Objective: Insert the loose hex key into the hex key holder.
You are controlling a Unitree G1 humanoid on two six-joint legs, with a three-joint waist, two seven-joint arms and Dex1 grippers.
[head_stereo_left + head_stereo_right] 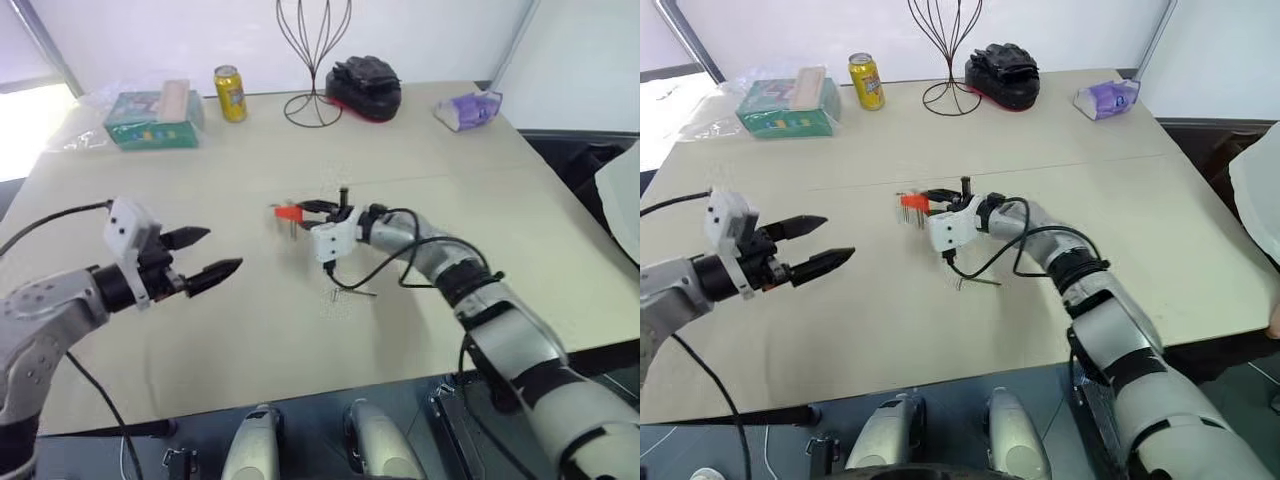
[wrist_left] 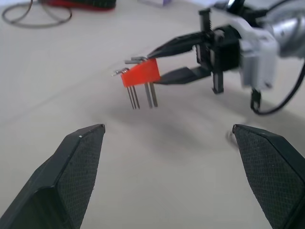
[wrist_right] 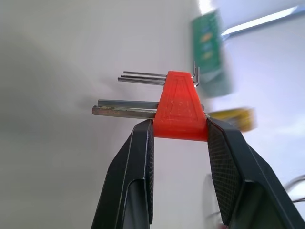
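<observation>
Orange-red plastic sits pinched between the two black fingers (image 3: 143, 176) of the right gripper (image 1: 312, 209): the hex key holder (image 3: 180, 107) is clamped at its wider end, one textured pad against each side, so the block stands out past the fingertips and is held up off the table (image 1: 230, 330), with a faint shadow under it. Several grey metal keys stick out of the block on one side, hanging downward as seen from the left wrist, with short bent ends showing on the opposite side. The left gripper (image 1: 210, 253) hovers above the table to the holder's left, well apart from it, its two black fingers (image 2: 71, 171) spread wide with nothing between them, pointing toward the holder. The loose hex key (image 1: 352, 292) lies flat on the table just below the right wrist, under the black cable that loops from that arm, touched by neither gripper. Farther out, along the far edge of the table, stand a green box (image 1: 150, 122) under clear plastic, a yellow can (image 1: 231, 93), a wire stand (image 1: 313, 60), a black object on a red base (image 1: 365, 85) and a purple packet (image 1: 468, 109).
</observation>
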